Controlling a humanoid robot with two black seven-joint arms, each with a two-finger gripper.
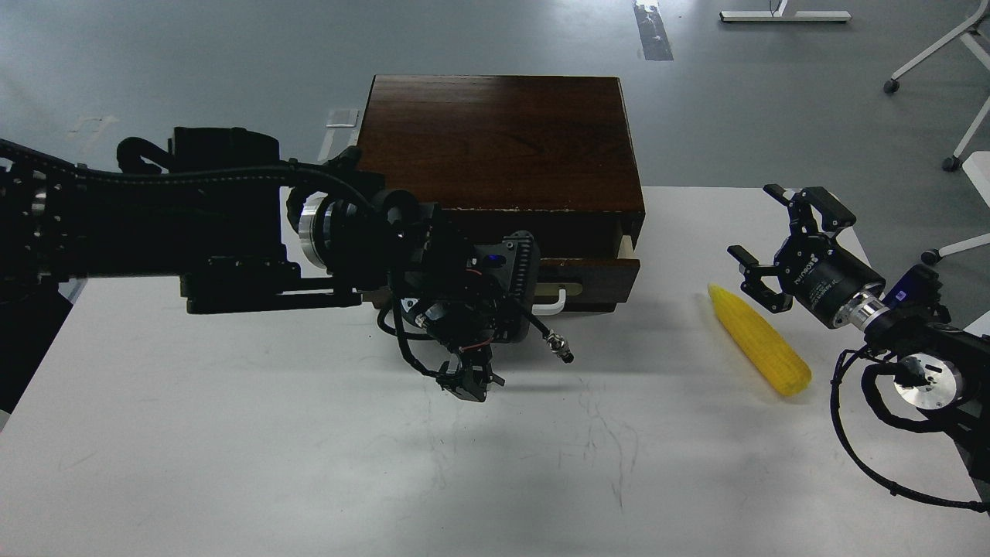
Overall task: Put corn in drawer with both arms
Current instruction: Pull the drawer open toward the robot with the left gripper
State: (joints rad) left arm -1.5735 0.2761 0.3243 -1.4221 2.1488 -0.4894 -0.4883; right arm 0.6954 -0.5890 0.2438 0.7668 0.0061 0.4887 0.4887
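Note:
The dark brown wooden box point(503, 139) stands at the back middle of the white table. Its drawer point(599, 277) is pulled out a little, with a strip of pale wood showing at its right side. My left gripper point(527, 298) is at the drawer front over the white bar handle point(554, 306); its fingers are partly hidden behind its dark body, and the drawer comes along with it. The yellow corn point(759, 340) lies on the table to the right of the box. My right gripper point(766, 232) is open and empty, hovering just above and right of the corn's tip.
The white table point(309, 464) spreads in front of the box, with faint scratch marks. A loose cable end with a metal plug point(563, 352) hangs from my left wrist. Chair legs on castors point(947, 162) stand on the grey floor at the far right.

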